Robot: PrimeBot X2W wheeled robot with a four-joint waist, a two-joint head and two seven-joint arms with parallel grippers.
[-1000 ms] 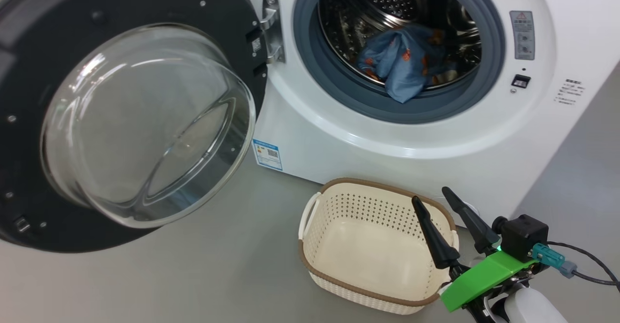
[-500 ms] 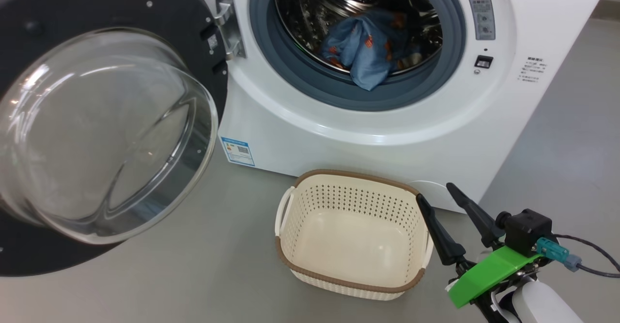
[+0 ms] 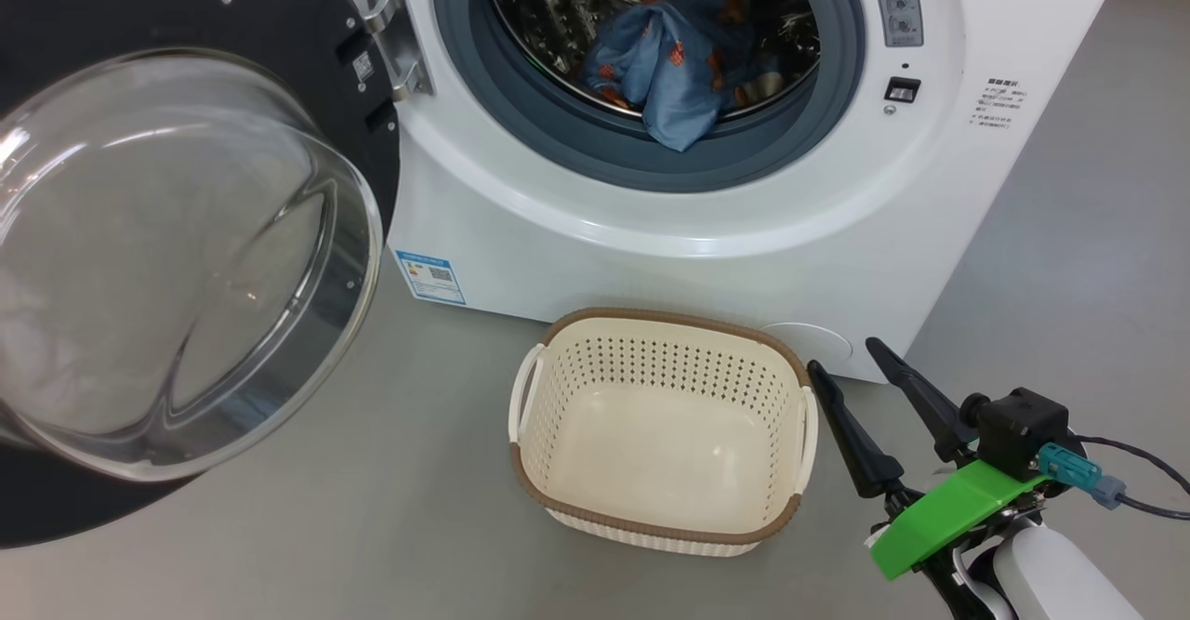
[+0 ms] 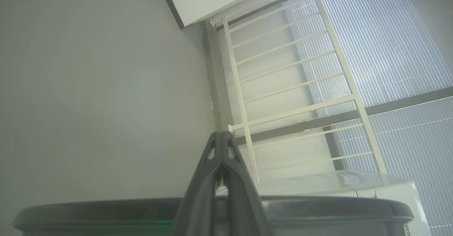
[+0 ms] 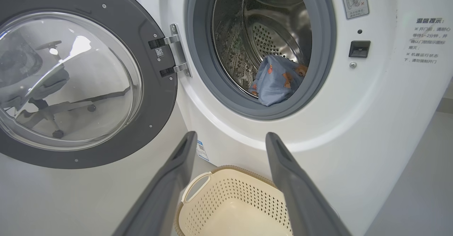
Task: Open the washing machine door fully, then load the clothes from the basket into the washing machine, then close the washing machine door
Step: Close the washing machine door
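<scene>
The washing machine door [image 3: 177, 257] hangs wide open at the left of the washing machine [image 3: 651, 267], glass bowl bulging our way, swung out on its hinge [image 3: 390, 34]. Inside the drum lie the clothes [image 3: 665, 62]: the blue printed cloth, with one fold drooping onto the grey gasket [image 3: 595, 151] (the cream one I can't make out). The basket [image 3: 651, 318] sits empty on the floor [image 3: 372, 508], just in front of the machine.

So loading looks done, and closing is the step in hand. The right tool [image 3: 844, 355] hovers spread and holding nothing, just beside the basket's right end. The left tool [image 4: 221, 137] has its fingers pressed together on nothing, aimed at a pale wall. How near the door it is, I can't tell.

To do this well, I'd tuck that drooping fold deeper first, or the seal may pinch it. Then push on the black rim far from the hinge, not on the glass, and follow the arc until the latch catches.
</scene>
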